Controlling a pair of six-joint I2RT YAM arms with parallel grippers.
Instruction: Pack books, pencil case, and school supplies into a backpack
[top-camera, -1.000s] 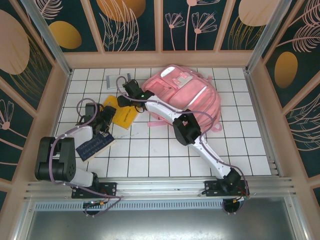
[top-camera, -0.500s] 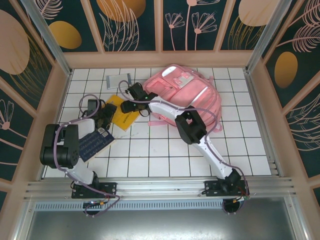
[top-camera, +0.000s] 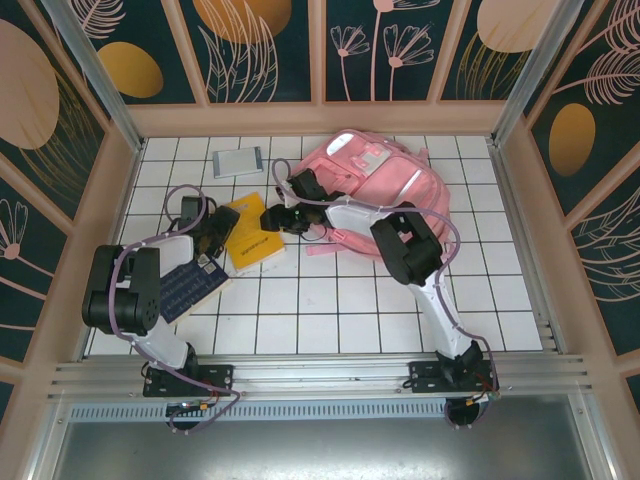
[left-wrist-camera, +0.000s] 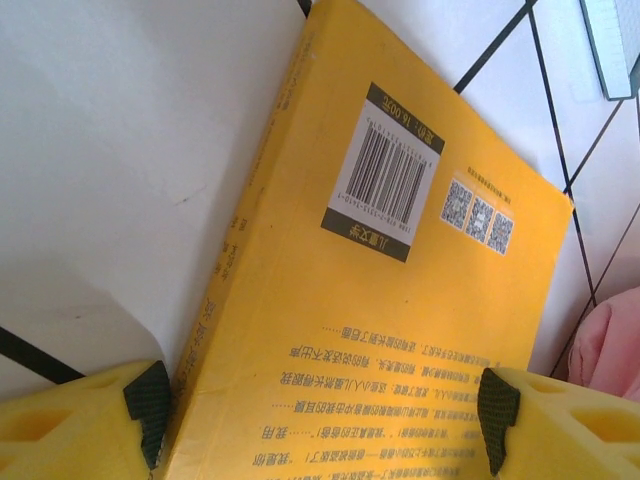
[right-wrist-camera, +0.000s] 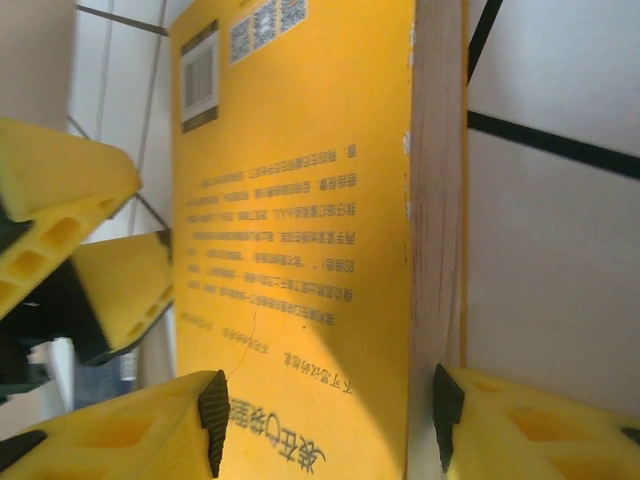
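The yellow book (top-camera: 256, 236) lies back cover up on the tiles, left of the pink backpack (top-camera: 385, 185). My left gripper (top-camera: 217, 240) (left-wrist-camera: 322, 405) is open over the book's near-left part, one pad by the spine and the other above the cover. My right gripper (top-camera: 283, 219) (right-wrist-camera: 330, 410) is open at the book's right edge; its page edge (right-wrist-camera: 436, 220) stands between the jaws. The navy book (top-camera: 190, 290) lies front left and the grey pencil case back left. The school supplies are out of view.
The wooden side wall (top-camera: 118, 190) runs close along the left of the books. The backpack's pink fabric (left-wrist-camera: 612, 350) lies just past the yellow book. The right arm's links (top-camera: 405, 245) cross the tiles in front of the backpack.
The right gripper came forward and right from beside the grey pencil case to the yellow book's edge, its jaws narrowing. The yellow book shifted right. The left gripper moved onto the book.
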